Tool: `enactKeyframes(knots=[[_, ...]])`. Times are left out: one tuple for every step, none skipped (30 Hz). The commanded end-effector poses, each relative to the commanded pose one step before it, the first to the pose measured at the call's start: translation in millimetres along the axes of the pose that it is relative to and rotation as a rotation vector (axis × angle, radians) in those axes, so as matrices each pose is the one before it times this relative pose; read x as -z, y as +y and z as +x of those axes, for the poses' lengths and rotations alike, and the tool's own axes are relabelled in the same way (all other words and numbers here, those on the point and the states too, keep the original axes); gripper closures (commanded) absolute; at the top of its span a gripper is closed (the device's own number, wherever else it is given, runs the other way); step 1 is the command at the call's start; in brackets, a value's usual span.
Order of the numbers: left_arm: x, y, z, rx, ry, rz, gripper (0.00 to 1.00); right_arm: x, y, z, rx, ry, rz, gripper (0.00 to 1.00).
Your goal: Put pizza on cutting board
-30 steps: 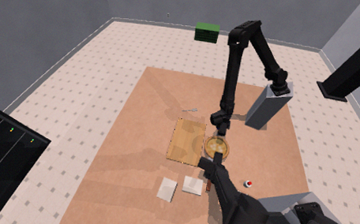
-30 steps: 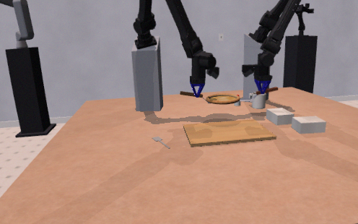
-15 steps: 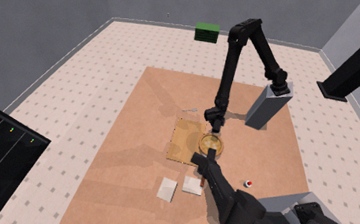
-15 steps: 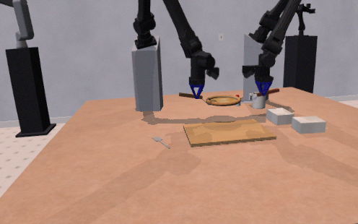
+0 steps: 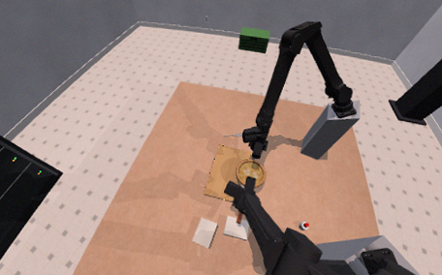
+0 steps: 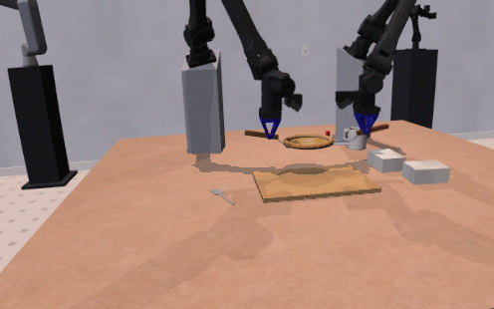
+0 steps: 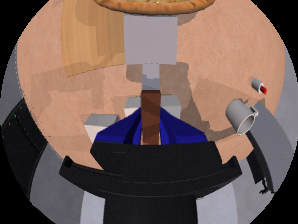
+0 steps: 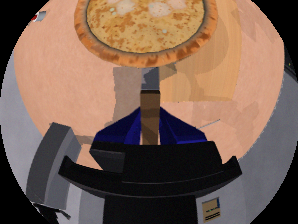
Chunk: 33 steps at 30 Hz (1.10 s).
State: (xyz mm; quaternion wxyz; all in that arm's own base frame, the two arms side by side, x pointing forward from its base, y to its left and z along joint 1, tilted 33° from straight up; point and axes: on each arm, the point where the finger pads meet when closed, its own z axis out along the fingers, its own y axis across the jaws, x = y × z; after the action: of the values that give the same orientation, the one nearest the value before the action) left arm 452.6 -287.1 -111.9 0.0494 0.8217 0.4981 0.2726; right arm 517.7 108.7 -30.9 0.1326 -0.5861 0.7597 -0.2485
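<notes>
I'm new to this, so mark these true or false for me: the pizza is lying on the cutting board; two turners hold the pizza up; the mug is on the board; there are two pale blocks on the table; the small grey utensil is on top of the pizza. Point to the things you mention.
The pizza [image 5: 251,172] [image 6: 309,141] [image 7: 155,7] [image 8: 145,30] is lying on the cutting board [image 5: 221,173] [image 6: 319,184] [image 7: 95,40] [image 8: 220,75]. False: it is in the air.

Two turners [image 7: 151,40] [image 8: 150,80] hold the pizza up. True.

The mug [image 6: 357,140] [image 7: 240,116] is on the board. False: it stands on the table, off the board.

Two pale blocks [image 5: 205,233] [image 6: 425,171] [image 7: 102,121] are on the table. True.

The small grey utensil [image 5: 233,135] [image 6: 220,192] [image 8: 209,124] is on top of the pizza. False: it lies on the table beside the board.
</notes>
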Motion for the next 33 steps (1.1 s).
enactKeyframes(knots=[[4.95, 18.84, -22.87, -0.01302, -0.01544, -0.01456, 0.94, 2.93, -28.09, -0.26, 0.00446, -0.01346, 0.01774, 0.94], [0.55, 5.56, -1.33, -0.00091, -0.00156, -0.00013, 0.94, 10.69, -15.77, 0.40, -0.00850, -0.01071, 0.02231, 0.94], [1.00, 5.81, -0.80, -0.00009, 0.00063, -0.00018, 0.94, 0.86, -6.30, 0.88, 0.00001, -0.00037, 0.00140, 0.94], [3.72, 6.14, 0.73, 0.00417, -0.00109, -0.00857, 0.94, 0.04, -3.57, 0.52, -0.00215, -0.00045, 0.00070, 0.94], [3.03, 5.53, 0.43, 0.00343, -0.00080, -0.00683, 0.94, 0.15, -2.99, 0.30, -0.00316, -0.00162, 0.00307, 0.94], [1.84, 4.86, -0.11, 0.00187, -0.00025, -0.00376, 0.94, 0.24, -2.87, 0.95, 0.00067, 0.00101, -0.00183, 0.94], [-5.06, -1.31, -1.32, -0.00350, 0.00291, 0.01025, 0.94, 0.45, -5.23, 0.19, -0.00595, -0.00322, 0.00791, 0.94], [-3.53, 0.36, -1.35, -0.00243, 0.00199, 0.00667, 0.94, 0.99, -1.68, -1.09, 0.00432, -0.00217, -0.00077, 0.94], [1.56, 4.66, -2.15, 0.00171, 0.00140, -0.00749, 0.94, 0.63, -1.83, -0.21, 0.00437, -0.00114, -0.00095, 0.94], [-0.20, 2.67, -1.87, -0.00018, -0.00449, 0.00070, 0.94, -0.07, 0.99, 1.09, 0.00044, 0.00096, -0.00327, 0.94], [-0.32, 2.31, -1.31, -0.00111, -0.00082, 0.00134, 0.94, -1.67, -0.43, 5.56, -0.00337, 0.00533, -0.00356, 0.94], [-1.25, -5.31, 0.42, -0.00436, 0.00156, 0.00511, 0.94, 0.55, 5.67, -3.26, 0.00273, -0.00346, -0.00516, 0.94], [0.00, 0.00, 0.00, 0.00000, 0.00000, 0.00000, 0.94, 0.00, 0.00, 0.00, 0.00000, 0.00000, 0.00000, 0.94], [0.00, 0.00, 0.00, 0.00000, 0.00000, 0.00000, 0.94, 0.00, 0.00, 0.00, 0.00000, 0.00000, 0.00000, 0.94], [-5.69, -1.42, 6.41, 0.00762, 0.00696, 0.01148, 0.94, -15.85, -2.97, 5.32, 0.00875, 0.01553, -0.01911, 0.94], [6.44, 15.46, -9.45, -0.00174, -0.00787, -0.02142, 0.94, -4.95, 0.24, 2.18, 0.00526, 0.00418, -0.00885, 0.94], [-1.03, 1.05, -0.97, -0.00511, 0.00381, 0.00818, 0.94, -0.74, -4.67, 2.30, 0.00189, 0.00024, 0.00013, 0.94], [0.16, 5.26, -1.34, 0.00121, -0.00028, -0.00243, 0.94, -0.04, -5.49, 1.81, 0.00043, 0.00014, -0.00021, 0.94], [0.66, 5.68, -1.23, 0.00052, -0.00070, 0.00001, 0.94, 9.27, -13.30, 0.52, -0.00859, -0.00739, 0.01724, 0.94], [1.12, 5.94, -0.82, -0.00022, 0.00032, -0.00012, 0.94, 7.05, -10.12, -0.32, -0.00836, -0.00539, 0.01203, 0.94], [1.60, 3.19, 0.25, 0.00176, -0.00065, -0.00443, 0.94, -0.92, -2.44, -0.69, -0.00204, 0.00091, -0.00313, 0.94], [3.08, 5.93, 1.40, 0.00445, -0.00051, -0.00598, 0.94, -4.58, 3.97, -5.18, 0.01113, 0.00036, -0.01216, 0.94], [-0.47, 4.27, 3.25, 0.00626, 0.00213, 0.00019, 0.94, -2.32, 2.00, -4.57, 0.00819, -0.00095, -0.00732, 0.94], [-3.36, 0.64, -0.81, -0.00142, 0.00189, 0.00593, 0.94, -0.48, 0.16, -4.04, 0.00693, -0.00246, -0.00269, 0.94], [-1.93, 0.85, -3.51, -0.00479, 0.00026, 0.00361, 0.94, 1.35, -0.73, -4.99, 0.00861, -0.00495, 0.00057, 0.94], [1.83, 3.20, -5.04, -0.00501, -0.00369, -0.00266, 0.94, -4.15, -9.42, 19.77, -0.02255, 0.01418, 0.00393, 0.94], [0.07, 3.42, -1.23, 0.00016, -0.00058, -0.00034, 0.94, 0.07, 0.48, 4.06, 0.00074, 0.00186, -0.00240, 0.94], [0.85, 4.84, -0.70, 0.00156, 0.00096, -0.00535, 0.94, -3.80, 3.14, 4.04, 0.00511, 0.00374, -0.00885, 0.94], [-0.27, -0.45, -0.44, -0.00693, -0.00244, -0.00033, 0.94, 0.12, -4.28, -3.31, -0.01363, -0.00266, 0.00249, 0.94], [0.00, 0.00, 0.00, 0.00000, 0.00000, 0.00000, 0.94, 0.00, 0.00, 0.00, 0.00000, 0.00000, 0.00000, 0.94], [0.00, 0.00, 0.00, 0.00000, 0.00000, 0.00000, 0.94, 0.00, 0.00, 0.00, 0.00000, 0.00000, 0.00000, 0.94], [-8.26, -4.53, 9.58, 0.01075, 0.00852, 0.01888, 0.94, 5.08, -12.26, 0.74, 0.00291, -0.00397, 0.01240, 0.94], [4.25, 9.16, -6.85, 0.00329, -0.00554, -0.01503, 0.94, -4.31, 0.12, 1.00, 0.00386, 0.00323, -0.00804, 0.94]])
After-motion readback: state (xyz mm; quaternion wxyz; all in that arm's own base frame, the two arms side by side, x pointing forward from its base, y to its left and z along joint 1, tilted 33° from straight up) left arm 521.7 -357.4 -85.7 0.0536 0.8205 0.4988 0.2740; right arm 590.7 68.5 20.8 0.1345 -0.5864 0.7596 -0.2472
